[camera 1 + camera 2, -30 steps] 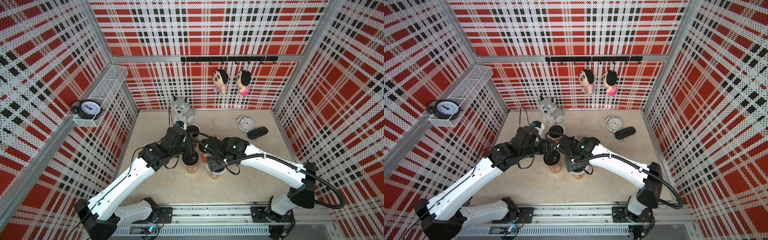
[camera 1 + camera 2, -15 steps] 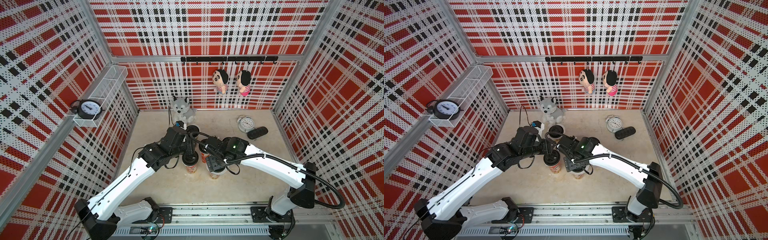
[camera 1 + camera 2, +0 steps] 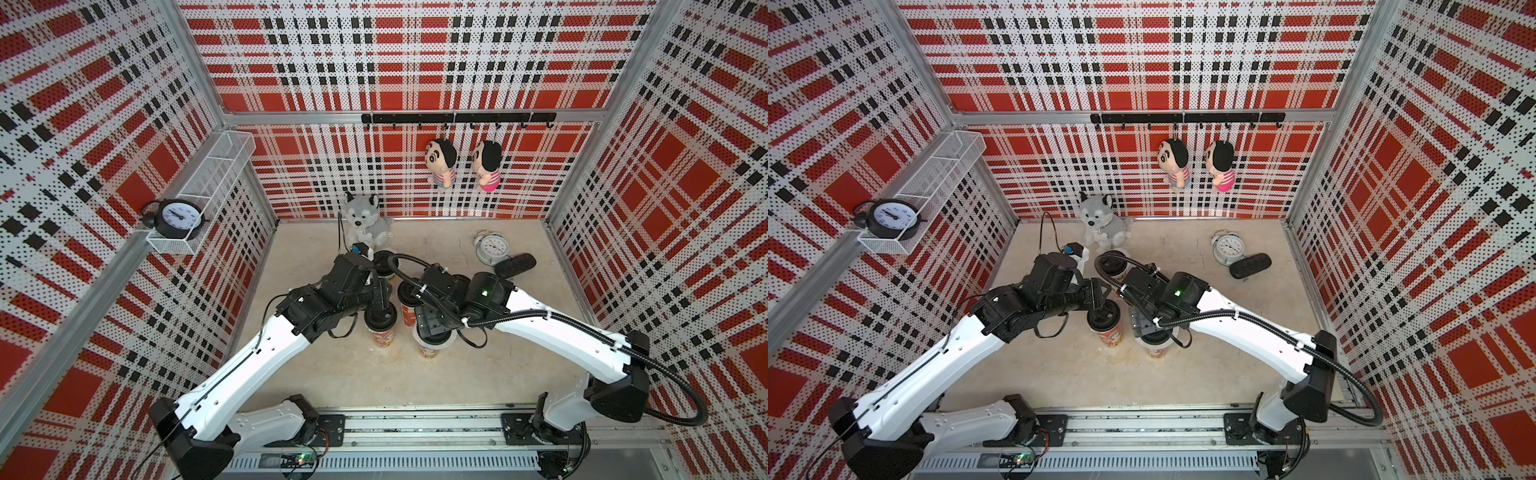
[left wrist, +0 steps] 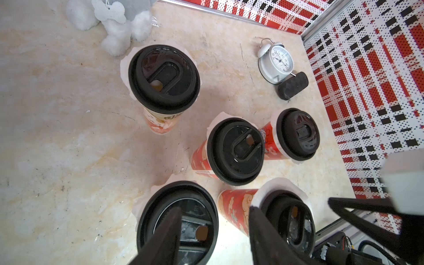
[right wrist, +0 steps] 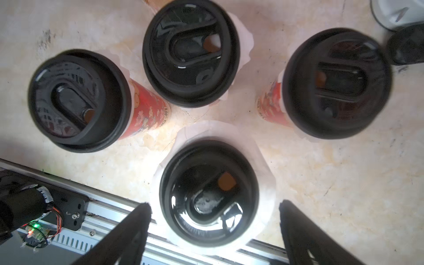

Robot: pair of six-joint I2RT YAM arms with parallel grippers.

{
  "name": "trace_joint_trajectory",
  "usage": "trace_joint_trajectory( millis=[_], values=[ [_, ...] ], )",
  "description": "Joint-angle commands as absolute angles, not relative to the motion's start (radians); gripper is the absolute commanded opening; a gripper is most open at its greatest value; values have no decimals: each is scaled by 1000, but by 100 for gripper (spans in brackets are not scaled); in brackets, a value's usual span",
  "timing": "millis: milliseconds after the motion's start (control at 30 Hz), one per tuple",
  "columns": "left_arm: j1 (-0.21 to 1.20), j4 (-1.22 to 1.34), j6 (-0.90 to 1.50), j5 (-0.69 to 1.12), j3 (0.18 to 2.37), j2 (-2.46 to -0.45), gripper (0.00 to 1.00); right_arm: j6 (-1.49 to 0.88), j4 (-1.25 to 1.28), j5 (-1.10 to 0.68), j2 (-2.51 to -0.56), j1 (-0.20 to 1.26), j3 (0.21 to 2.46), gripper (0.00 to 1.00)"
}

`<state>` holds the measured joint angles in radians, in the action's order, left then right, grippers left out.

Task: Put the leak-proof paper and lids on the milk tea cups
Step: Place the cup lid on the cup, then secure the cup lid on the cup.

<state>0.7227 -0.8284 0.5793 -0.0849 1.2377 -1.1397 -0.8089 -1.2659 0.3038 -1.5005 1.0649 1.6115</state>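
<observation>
Here, milk tea cups (image 4: 231, 206) stand lidded (paper (image 4: 282, 184) beneath).

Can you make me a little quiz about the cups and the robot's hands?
1. True or false: every cup wears a black lid.
2. How many cups stand on the table? A three, B five, C seven.
3. Fill in: white paper peeks out under the lids, and the right gripper is ___.
Key: 1 true; 2 B; 3 open.
</observation>
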Motion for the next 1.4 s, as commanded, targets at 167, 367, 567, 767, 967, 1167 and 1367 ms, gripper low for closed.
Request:
trace_joint_trajectory(
  millis=[167, 367, 567, 767, 967, 1167, 1367],
  values=[
    [959, -921, 565, -82, 1346, -1245, 51, -897, -1187, 350, -1162, 903, 1382, 92],
    [1034, -953, 580, -98, 1382, -1327, 53, -884, -1132, 275, -995, 767, 1206, 92],
    [1054, -952, 580, -108, 1399, -1408, 53, -885, -1112, 258, -937, 741, 1123, 93],
    [1055, -947, 579, -147, 1428, -1470, 53, -891, -1091, 248, -911, 738, 1078, 93],
    [1054, -934, 575, -160, 1445, -1508, 52, -897, -1081, 238, -894, 736, 1050, 93],
    [1048, -933, 576, -165, 1445, -1522, 52, -904, -1077, 232, -878, 736, 1028, 93],
    [1049, -934, 576, -167, 1431, -1532, 52, -903, -1069, 226, -875, 737, 1018, 93]
  ],
)
